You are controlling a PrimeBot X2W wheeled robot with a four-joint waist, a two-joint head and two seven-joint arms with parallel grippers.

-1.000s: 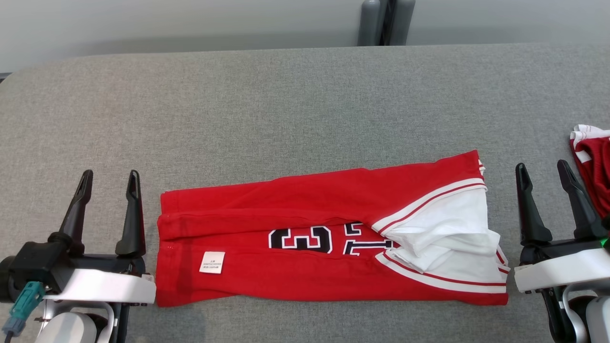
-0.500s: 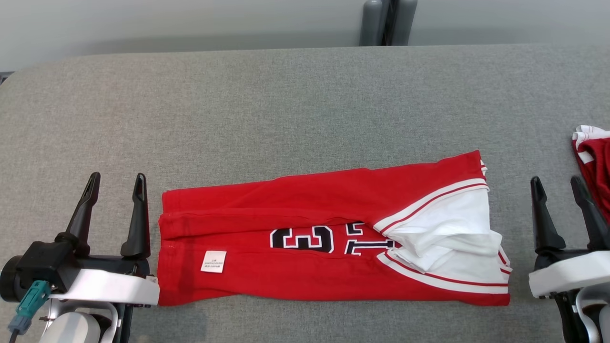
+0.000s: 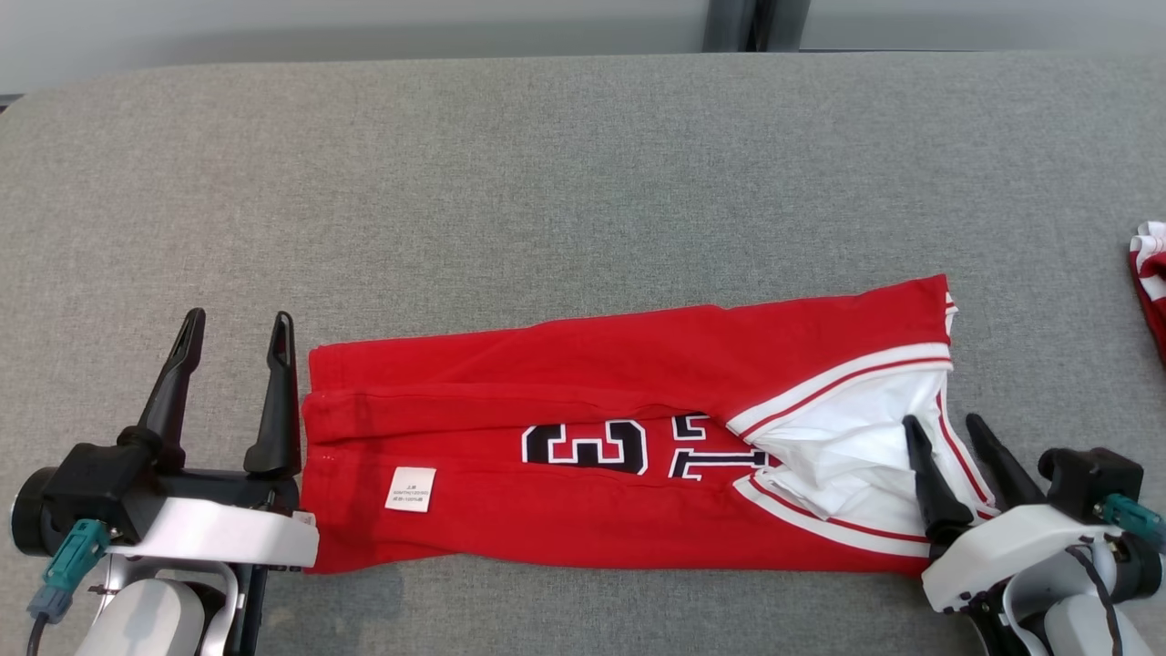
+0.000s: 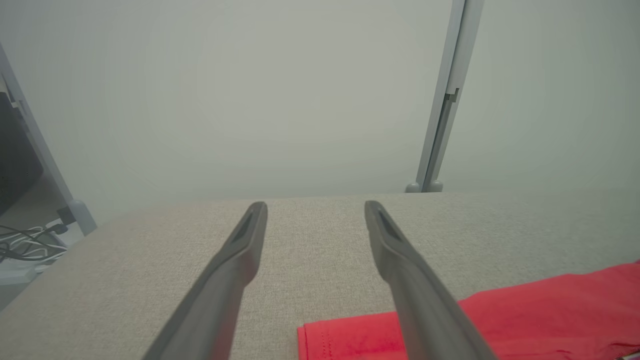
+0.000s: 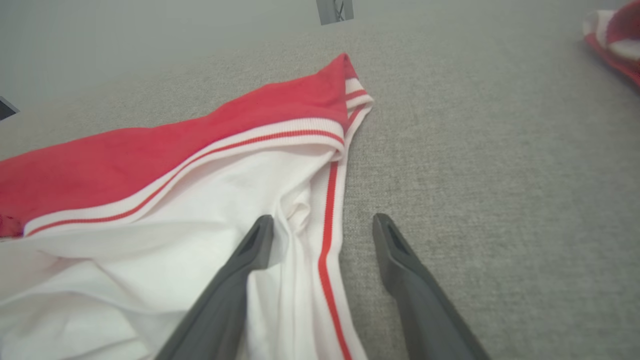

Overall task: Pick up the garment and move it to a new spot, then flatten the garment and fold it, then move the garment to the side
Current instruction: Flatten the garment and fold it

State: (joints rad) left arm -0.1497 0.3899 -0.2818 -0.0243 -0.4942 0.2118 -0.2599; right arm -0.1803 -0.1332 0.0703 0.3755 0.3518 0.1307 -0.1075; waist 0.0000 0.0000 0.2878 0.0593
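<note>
Grey table [image 3: 583, 182], garment [image 3: 565, 383] stretched left-right, white end right, left end effector [image 3: 239, 316], right end effector [image 3: 941, 421] both spread, empty

A grey fabric-covered surface [image 3: 583, 182] stretches wide. A bunched red-and-white cloth [image 3: 1150, 273] lies on it, well off to the right of the right tool [image 3: 940, 420] and farther ahead. A grey post [image 3: 751, 23] stands beyond the far edge. Tangled cables [image 4: 25, 245] lie below the surface, left of the left tool [image 4: 315, 205].

surface: grey woven-fabric counter [image 3: 583, 182], far left corner rounded | behind: plain pale wall [image 4: 250, 100] (soft, even light) | upright: slim grey post [image 4: 442, 100] at counter's far edge | floor, left: loose cables [image 4: 25, 245]
</note>
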